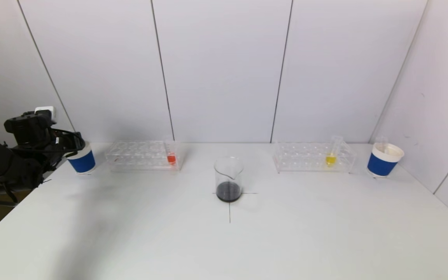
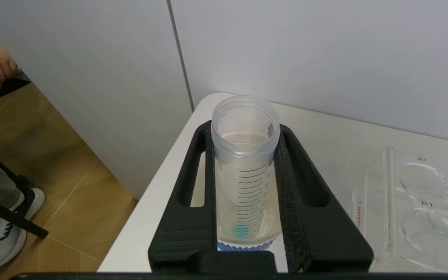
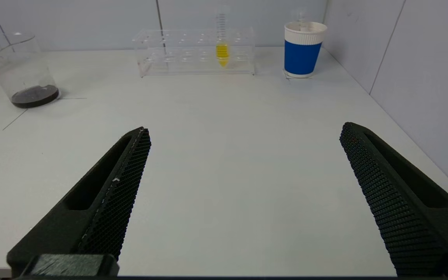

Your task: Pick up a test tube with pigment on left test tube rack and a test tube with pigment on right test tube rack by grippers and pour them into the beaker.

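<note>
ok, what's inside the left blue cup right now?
The left gripper holds an emptied test tube whose tip, with a blue-green trace, sits in the left blue cup. The tube and gripper hide the cup's bottom.

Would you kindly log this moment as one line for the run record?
left gripper: shut on emptied tube, over left blue cup | right gripper: open, idle | beaker: dark liquid | red tube, yellow tube: racked
</note>
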Controlling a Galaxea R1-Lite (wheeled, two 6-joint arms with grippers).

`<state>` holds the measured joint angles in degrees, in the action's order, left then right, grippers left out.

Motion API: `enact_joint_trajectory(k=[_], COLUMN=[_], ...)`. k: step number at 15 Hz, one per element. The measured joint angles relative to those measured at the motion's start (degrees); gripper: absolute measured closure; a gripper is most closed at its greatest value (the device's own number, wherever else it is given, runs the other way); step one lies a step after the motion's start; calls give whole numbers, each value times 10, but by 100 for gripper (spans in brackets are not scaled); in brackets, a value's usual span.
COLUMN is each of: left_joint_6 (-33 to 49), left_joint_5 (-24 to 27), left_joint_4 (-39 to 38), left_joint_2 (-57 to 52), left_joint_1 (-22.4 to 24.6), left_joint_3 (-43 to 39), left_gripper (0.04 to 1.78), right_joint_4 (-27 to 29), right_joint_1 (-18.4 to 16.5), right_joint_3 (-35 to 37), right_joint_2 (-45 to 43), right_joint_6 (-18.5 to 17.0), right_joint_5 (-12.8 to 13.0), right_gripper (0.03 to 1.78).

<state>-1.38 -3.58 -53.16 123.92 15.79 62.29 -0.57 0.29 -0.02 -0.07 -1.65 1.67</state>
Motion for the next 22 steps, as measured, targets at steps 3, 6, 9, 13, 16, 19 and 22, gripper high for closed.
enact_joint_trajectory(k=[3,6,9,13,16,19,22], left_joint_6=[0,0,0,1,1,1,1], left_joint_5=[0,0,0,0,0,0,0], left_joint_4=[0,0,0,0,0,-1,-3], left_joint_2=[0,0,-1,-3,-5,-7,-15], left_joint_1=[0,0,0,0,0,0,1], left_joint_3=[0,1,1,2,1,1,2], left_gripper=[104,53,21,6,6,6,6], right_joint_4=[0,0,0,0,0,0,0], right_joint_1=[0,0,0,0,0,0,0], right_joint_3=[0,0,0,0,0,0,0], right_joint_2=[0,0,0,0,0,0,0], right_joint_6=[0,0,0,0,0,0,0], right_joint_5=[0,0,0,0,0,0,0], right_gripper=[4,4,4,4,4,4,4])
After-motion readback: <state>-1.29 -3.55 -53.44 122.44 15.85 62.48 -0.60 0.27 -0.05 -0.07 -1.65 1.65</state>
